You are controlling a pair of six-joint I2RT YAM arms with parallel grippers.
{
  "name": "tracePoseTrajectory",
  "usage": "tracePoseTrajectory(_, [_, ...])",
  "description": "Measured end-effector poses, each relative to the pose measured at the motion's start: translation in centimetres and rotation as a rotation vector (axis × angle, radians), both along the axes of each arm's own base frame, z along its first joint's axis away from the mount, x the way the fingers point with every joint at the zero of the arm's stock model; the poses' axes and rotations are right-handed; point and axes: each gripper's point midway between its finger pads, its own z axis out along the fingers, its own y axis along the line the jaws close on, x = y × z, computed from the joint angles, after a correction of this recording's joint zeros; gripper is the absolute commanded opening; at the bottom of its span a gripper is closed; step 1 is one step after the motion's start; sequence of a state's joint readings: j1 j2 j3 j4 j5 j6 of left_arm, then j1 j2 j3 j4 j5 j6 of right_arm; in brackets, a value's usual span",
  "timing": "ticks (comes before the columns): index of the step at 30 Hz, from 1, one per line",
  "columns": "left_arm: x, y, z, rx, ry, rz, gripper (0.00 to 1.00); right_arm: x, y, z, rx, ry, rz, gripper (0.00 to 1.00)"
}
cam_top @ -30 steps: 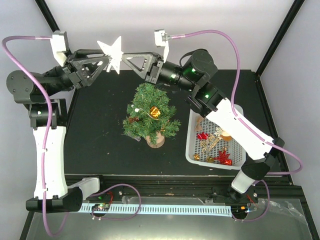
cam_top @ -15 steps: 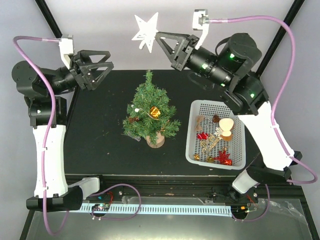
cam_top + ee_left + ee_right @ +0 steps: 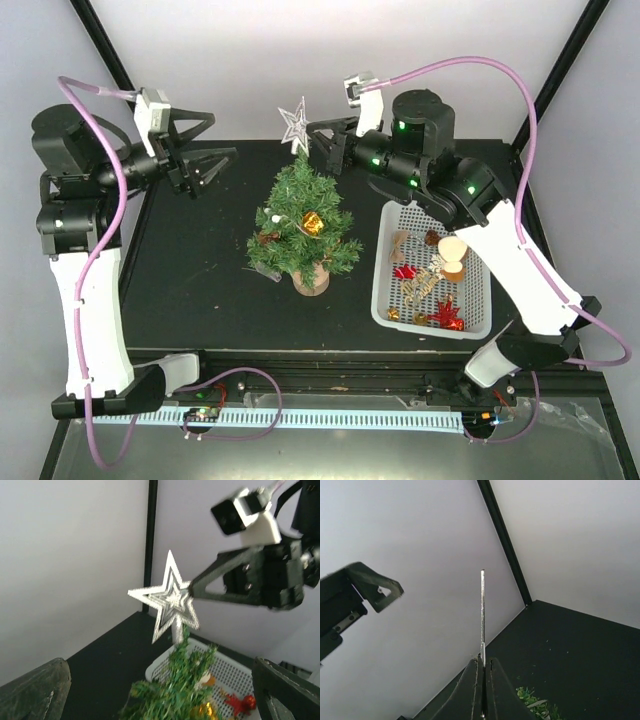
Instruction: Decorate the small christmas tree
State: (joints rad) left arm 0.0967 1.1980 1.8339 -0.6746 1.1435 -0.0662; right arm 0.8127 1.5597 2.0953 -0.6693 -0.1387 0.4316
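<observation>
The small christmas tree (image 3: 300,228) stands mid-table on its wooden disc, with a gold ornament and a white one on it. My right gripper (image 3: 309,136) is shut on a silver star (image 3: 295,124) and holds it upright just over the tree's tip. In the left wrist view the star (image 3: 170,598) has its stem at the treetop (image 3: 186,680). The right wrist view shows the star (image 3: 482,615) edge-on between shut fingers (image 3: 492,690). My left gripper (image 3: 214,160) is open and empty, left of the tree top.
A white basket (image 3: 382,290) with red, gold and wooden ornaments sits right of the tree, under the right arm. It also shows in the left wrist view (image 3: 155,667). Black frame posts stand at the back corners.
My left gripper opened wider. My right gripper turned the star upright and lowered it from high at the back to the treetop.
</observation>
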Motion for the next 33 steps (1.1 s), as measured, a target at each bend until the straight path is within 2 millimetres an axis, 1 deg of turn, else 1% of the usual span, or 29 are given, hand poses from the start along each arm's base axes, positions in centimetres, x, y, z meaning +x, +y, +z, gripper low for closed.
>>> tracePoseTrajectory(6, [0.3,0.5,-3.1,0.103,0.023,0.044,0.99,-0.3,-0.4,1.1,0.014,-0.039,-0.004,0.01])
tracePoseTrajectory(9, [0.1,0.5,-4.2,0.131,0.04,0.043,0.99,-0.5,-0.7,1.7,0.034,-0.058,-0.002,0.01])
tracePoseTrajectory(15, [-0.1,0.5,-5.7,0.159,0.07,0.03,0.99,-1.5,-1.6,3.8,0.077,-0.112,0.002,0.01])
tracePoseTrajectory(19, [-0.1,0.5,-6.5,0.169,0.086,0.024,0.99,-1.8,-2.3,5.6,0.081,-0.159,-0.013,0.01])
tracePoseTrajectory(22, [0.1,0.5,-7.1,0.175,0.101,0.021,0.99,-1.9,-2.8,6.6,0.073,-0.191,-0.029,0.01])
tracePoseTrajectory(25, [0.3,0.6,-7.6,0.18,0.111,0.021,0.99,-1.8,-2.9,7.3,0.063,-0.215,-0.038,0.01])
tracePoseTrajectory(29, [0.5,0.7,-8.0,0.189,0.112,0.024,0.99,-1.3,-2.5,7.5,0.034,-0.226,-0.043,0.01])
tracePoseTrajectory(31, [0.6,0.7,-8.1,0.192,0.112,0.025,0.99,-1.0,-2.2,7.0,0.016,-0.219,-0.04,0.01])
tracePoseTrajectory(33, [0.6,0.7,-8.2,0.194,0.113,0.026,0.99,-0.8,-1.8,6.1,-0.006,-0.199,-0.034,0.01])
